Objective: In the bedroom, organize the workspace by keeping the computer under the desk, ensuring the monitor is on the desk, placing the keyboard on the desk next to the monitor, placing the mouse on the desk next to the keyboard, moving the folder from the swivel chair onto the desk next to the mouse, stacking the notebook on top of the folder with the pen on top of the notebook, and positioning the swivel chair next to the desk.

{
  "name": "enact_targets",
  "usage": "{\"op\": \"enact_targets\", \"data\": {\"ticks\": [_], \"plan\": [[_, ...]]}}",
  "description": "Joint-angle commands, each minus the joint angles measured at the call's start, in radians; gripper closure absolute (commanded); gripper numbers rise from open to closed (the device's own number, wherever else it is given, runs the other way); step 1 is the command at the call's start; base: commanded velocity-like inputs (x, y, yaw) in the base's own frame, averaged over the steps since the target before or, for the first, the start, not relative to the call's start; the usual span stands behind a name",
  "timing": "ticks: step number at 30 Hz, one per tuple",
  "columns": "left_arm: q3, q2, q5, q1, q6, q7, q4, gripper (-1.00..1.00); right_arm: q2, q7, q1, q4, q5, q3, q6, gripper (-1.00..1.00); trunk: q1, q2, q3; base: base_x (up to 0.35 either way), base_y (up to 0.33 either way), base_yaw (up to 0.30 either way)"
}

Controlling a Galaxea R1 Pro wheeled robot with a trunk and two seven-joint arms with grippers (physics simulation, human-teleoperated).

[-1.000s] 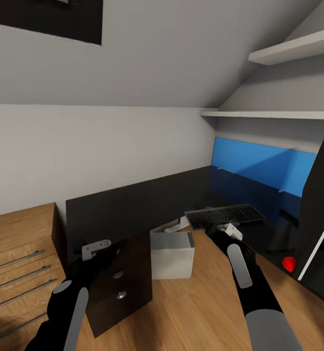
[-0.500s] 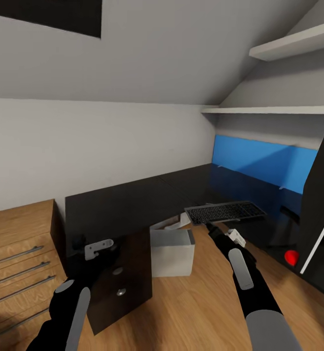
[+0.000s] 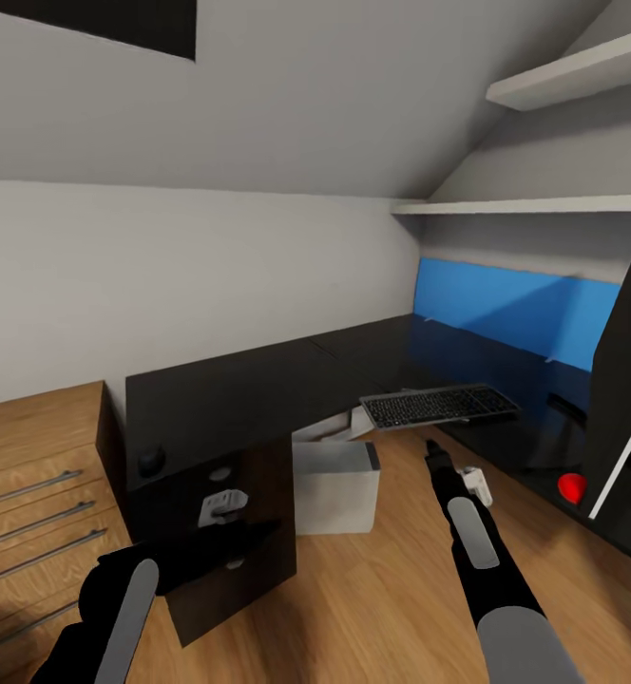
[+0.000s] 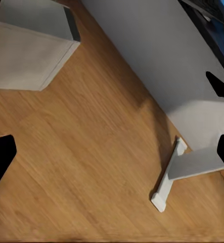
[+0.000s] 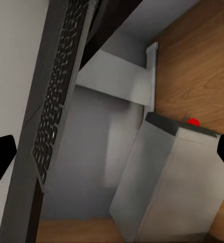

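Facing the desk (image 3: pixel 258 389), we see the keyboard (image 3: pixel 437 406) overhanging its front edge and the computer (image 3: pixel 333 486) below. Left gripper (image 3: pixel 222 505) and right gripper (image 3: pixel 436 452) both spread, holding nothing.

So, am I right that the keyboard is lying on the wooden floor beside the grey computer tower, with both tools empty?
Not quite: the keyboard lies on the black desk at its front edge, above the computer tower, as the head view shows. The tower does stand on the wooden floor, and the left tool and right tool hold nothing.
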Motion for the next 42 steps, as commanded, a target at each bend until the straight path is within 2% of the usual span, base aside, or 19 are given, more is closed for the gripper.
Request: {"op": "enact_targets", "data": {"ticks": [1,3,5,10,13,14,22,23,24,28,29,32,34,35,42], "plan": [[0.003,0.002,-0.004,-0.001,0.008,-0.015,0.0,-1.0,0.001,-0.003,0.0,-0.002,-0.009,-0.001,-0.003,-1.0,0.004,-0.008,-0.004,0.0,0.0,0.0],[0.003,0.006,0.007,-0.001,0.011,-0.03,0.0,-1.0,0.0,-0.003,0.0,-0.002,-0.012,-0.002,-0.007,-1.0,0.012,-0.022,-0.011,0.0,0.0,0.0],[0.002,0.009,0.036,-0.001,0.014,-0.048,0.0,-1.0,0.002,-0.003,-0.001,-0.002,-0.018,-0.005,-0.01,-1.0,0.012,-0.022,-0.011,0.0,0.0,0.0],[0.001,0.011,0.052,-0.001,0.014,-0.055,0.001,-1.0,0.004,-0.003,-0.001,-0.004,-0.029,-0.007,-0.009,-1.0,0.012,-0.022,-0.011,0.0,0.0,0.0],[0.002,0.012,0.055,-0.001,0.014,-0.056,0.001,-1.0,0.003,0.01,-0.001,-0.008,-0.075,-0.008,-0.005,-1.0,0.012,-0.022,-0.011,0.0,0.0,0.0],[0.001,0.012,0.055,-0.001,0.014,-0.056,0.002,-1.0,0.002,0.016,-0.001,-0.009,-0.109,-0.009,-0.005,-1.0,0.012,-0.022,-0.011,0.0,0.0,0.0],[0.0,0.012,0.06,-0.001,0.014,-0.058,0.003,-1.0,-0.002,0.028,-0.001,-0.01,-0.287,-0.006,0.022,-1.0,0.012,-0.022,-0.011,0.0,0.0,0.0],[0.0,0.012,0.073,-0.001,0.015,-0.068,0.005,-1.0,-0.003,0.03,0.0,-0.01,-0.327,-0.006,0.042,-1.0,0.012,-0.022,-0.011,0.0,0.0,0.0],[0.0,0.012,0.087,-0.001,0.016,-0.091,0.006,-1.0,-0.003,0.03,0.0,-0.01,-0.34,-0.006,0.05,-1.0,0.012,-0.022,-0.011,0.061,0.0,0.0],[0.0,0.022,0.102,-0.001,0.017,-0.147,0.008,-1.0,-0.003,0.03,0.0,-0.01,-0.352,-0.008,0.053,-1.0,0.012,-0.022,-0.011,0.108,0.0,0.0],[0.0,0.039,0.109,-0.001,0.018,-0.21,0.012,-1.0,-0.003,0.03,0.0,-0.01,-0.367,-0.008,0.054,-1.0,0.012,-0.022,-0.011,0.15,0.0,0.0],[-0.001,0.069,0.117,-0.001,0.019,-0.333,0.018,-1.0,-0.004,0.03,0.0,-0.01,-0.39,-0.008,0.055,-1.0,0.012,-0.022,-0.011,0.159,0.0,0.0],[-0.001,0.096,0.121,-0.001,0.019,-0.456,0.022,-1.0,-0.004,0.029,-0.001,-0.01,-0.409,-0.008,0.055,-1.0,0.012,-0.022,-0.011,0.132,0.0,0.0],[-0.001,0.104,0.122,-0.001,0.019,-0.491,0.023,-1.0,-0.004,0.029,-0.001,-0.01,-0.413,-0.008,0.055,-1.0,0.012,-0.022,-0.011,0.069,0.0,0.0],[-0.006,0.115,0.124,-0.001,0.018,-0.543,0.026,-1.0,-0.005,0.029,-0.001,-0.009,-0.42,-0.01,0.055,-1.0,0.012,-0.022,-0.011,0.031,0.0,0.0]]}}
